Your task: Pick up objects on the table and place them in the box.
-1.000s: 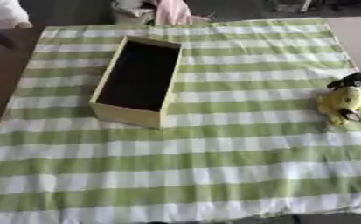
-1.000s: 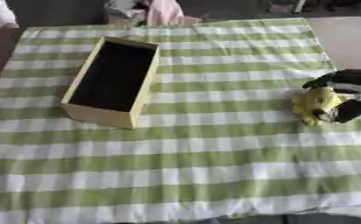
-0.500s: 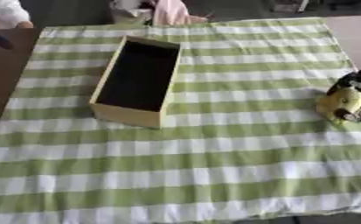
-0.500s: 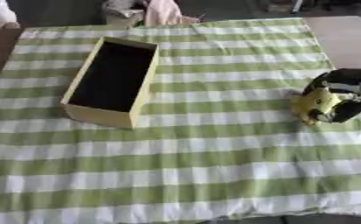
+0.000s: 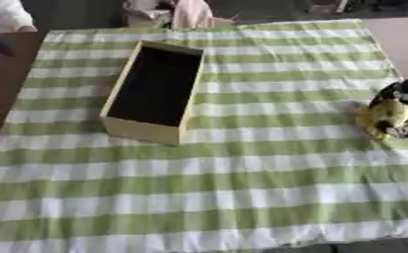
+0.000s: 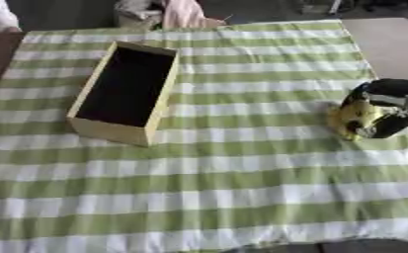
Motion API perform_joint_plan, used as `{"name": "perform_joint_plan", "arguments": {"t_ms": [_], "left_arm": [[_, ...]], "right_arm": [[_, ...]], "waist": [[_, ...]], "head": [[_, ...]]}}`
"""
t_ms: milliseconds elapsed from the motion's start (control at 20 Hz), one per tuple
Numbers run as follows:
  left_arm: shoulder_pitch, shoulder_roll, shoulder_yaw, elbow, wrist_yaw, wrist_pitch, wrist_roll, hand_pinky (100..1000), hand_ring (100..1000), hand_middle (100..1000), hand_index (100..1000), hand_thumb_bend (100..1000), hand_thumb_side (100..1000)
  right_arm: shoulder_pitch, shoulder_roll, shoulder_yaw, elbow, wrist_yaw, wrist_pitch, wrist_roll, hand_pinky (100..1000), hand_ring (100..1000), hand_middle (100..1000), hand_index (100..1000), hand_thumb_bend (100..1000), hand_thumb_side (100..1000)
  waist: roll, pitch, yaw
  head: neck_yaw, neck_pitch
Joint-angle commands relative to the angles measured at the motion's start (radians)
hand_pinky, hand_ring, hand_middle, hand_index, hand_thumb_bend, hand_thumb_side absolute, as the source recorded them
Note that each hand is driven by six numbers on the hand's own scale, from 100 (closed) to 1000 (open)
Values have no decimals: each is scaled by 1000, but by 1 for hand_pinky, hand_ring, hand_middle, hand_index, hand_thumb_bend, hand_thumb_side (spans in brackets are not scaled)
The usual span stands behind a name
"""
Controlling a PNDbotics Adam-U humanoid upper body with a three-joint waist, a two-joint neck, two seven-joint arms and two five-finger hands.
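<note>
Since a moment ago the right hand (image 6: 382, 106) has curled further over the yellow toy (image 6: 355, 119), which has barely shifted. The hand's dark fingers wrap round the toy at the right edge of the green checked cloth (image 6: 216, 168), probably securing it before a lift. One toy shows. One wooden box (image 6: 125, 93), open and apparently empty, waits well apart, upper left. The left hand is not visible.

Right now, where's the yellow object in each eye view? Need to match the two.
Left eye view: yellow object at the right edge, mid-height, under the right hand.
Right eye view: same object further in from the right edge, mid-height, hand curled around it.
Shared landmark: wooden box, left of centre on the green checked cloth.
</note>
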Motion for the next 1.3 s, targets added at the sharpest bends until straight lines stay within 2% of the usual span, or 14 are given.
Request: {"name": "perform_joint_plan", "arguments": {"t_ms": [50,550,600,950,1300], "left_arm": [[-6,14,7,-19,4,0,-2,465,979,858,694,100,734],[-3,15,8,-19,4,2,-3,465,980,859,694,100,734],[-2,15,8,-19,4,3,-3,464,980,859,694,100,734],[0,15,8,-19,4,3,-4,464,980,860,694,100,734],[-1,13,6,-19,6,4,-5,465,980,860,694,100,733]], "right_arm": [[-8,-26,-11,-20,-36,10,3,584,692,645,778,100,255],[-16,-45,-23,-71,-94,41,26,596,699,666,725,100,280],[-19,-48,-26,-81,-93,45,25,598,699,665,723,100,248],[-65,-58,-42,-148,-34,67,7,642,715,676,718,100,190],[-171,-16,-19,-184,26,51,4,664,720,680,707,100,160]], "waist": [[-2,-13,-1],[-8,-15,0],[-9,-16,0],[-12,-18,1],[-15,-19,11]], "head": [[-3,-7],[-1,-6],[-1,-6],[0,-5],[1,-9]]}}
